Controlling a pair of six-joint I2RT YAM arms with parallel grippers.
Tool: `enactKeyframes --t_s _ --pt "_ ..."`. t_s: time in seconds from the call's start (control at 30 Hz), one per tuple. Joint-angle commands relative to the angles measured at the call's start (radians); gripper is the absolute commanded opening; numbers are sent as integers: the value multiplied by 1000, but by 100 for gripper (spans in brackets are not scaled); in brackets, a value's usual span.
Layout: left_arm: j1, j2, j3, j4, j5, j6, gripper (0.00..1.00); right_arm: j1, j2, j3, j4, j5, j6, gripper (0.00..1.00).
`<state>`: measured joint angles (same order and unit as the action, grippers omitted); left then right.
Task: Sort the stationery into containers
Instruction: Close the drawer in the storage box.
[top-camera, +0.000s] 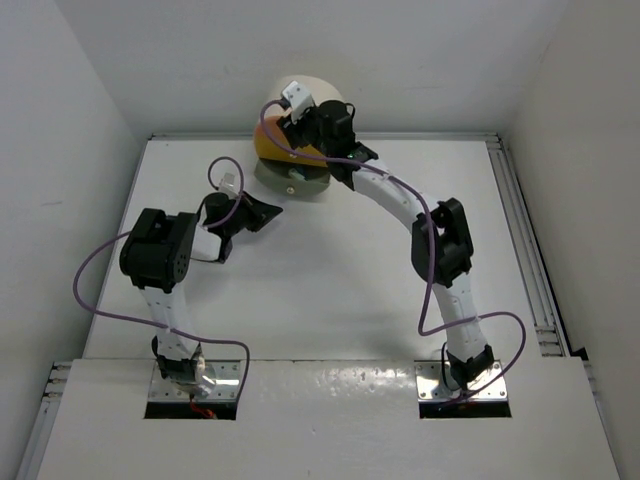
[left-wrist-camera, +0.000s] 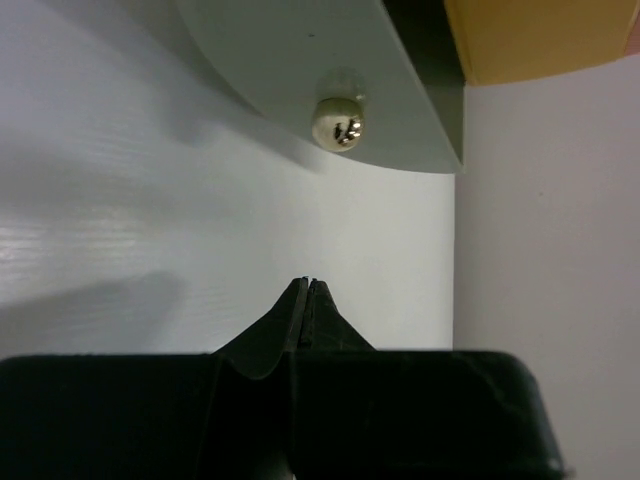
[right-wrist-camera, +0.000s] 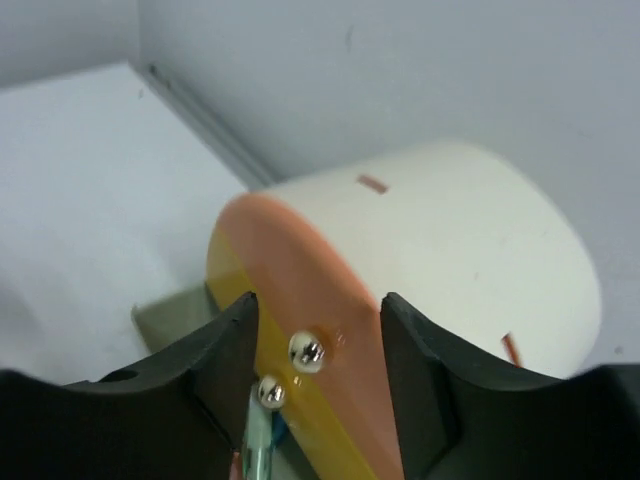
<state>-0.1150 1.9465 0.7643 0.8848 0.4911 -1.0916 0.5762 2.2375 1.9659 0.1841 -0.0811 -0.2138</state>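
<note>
Peach drawer (right-wrist-camera: 300, 280) of cream cabinet (right-wrist-camera: 460, 230), far edge of surface (left-wrist-camera: 150, 230): right claw (right-wrist-camera: 320, 305) partly open astride its knob (right-wrist-camera: 307, 351), gripping nothing. Left claw (left-wrist-camera: 308, 287) shut, empty, facing grey-green drawer (left-wrist-camera: 300, 60) standing out.

We look down on a white table (top-camera: 330, 290) closed in by plain white walls: a back wall (top-camera: 420, 60), a left wall (top-camera: 50, 150) and a right wall (top-camera: 600, 180). Along the table's right edge we see a pale metal rail (top-camera: 528, 250). At its near edge lies a glossy white panel (top-camera: 330, 430), where the soft, even light leaves a faint sheen.
</note>
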Motion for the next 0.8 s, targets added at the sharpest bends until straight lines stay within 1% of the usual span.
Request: enactKeyframes --t_s 0.0,0.03,0.07,0.1,0.23,0.33,0.37,0.47,0.57,0.77 --pt "-26 -8 33 175 -60 -57 0 -38 -72 54 170 4 65 53" --pt "-28 -6 32 174 -63 -56 0 -45 -76 51 193 -2 136 54" --pt "-26 -4 30 174 -69 -54 0 -53 -81 44 204 -9 175 53" --pt "-28 -3 27 178 -77 -53 0 -64 -82 44 215 -16 254 51" --pt "-25 5 10 192 -118 -50 0 -84 -59 59 248 7 376 52" --pt "-28 28 20 204 -132 -57 0 -95 -12 129 236 38 419 50" --pt "-32 41 26 219 -138 -66 0 -105 20 160 238 38 430 48" --pt "-44 63 39 238 -154 -73 0 -118 66 189 239 27 458 43" --pt "-55 83 53 247 -178 -76 0 -124 80 177 222 11 462 40" --pt "-71 140 124 258 -204 -99 0 -136 79 130 181 -35 476 38"
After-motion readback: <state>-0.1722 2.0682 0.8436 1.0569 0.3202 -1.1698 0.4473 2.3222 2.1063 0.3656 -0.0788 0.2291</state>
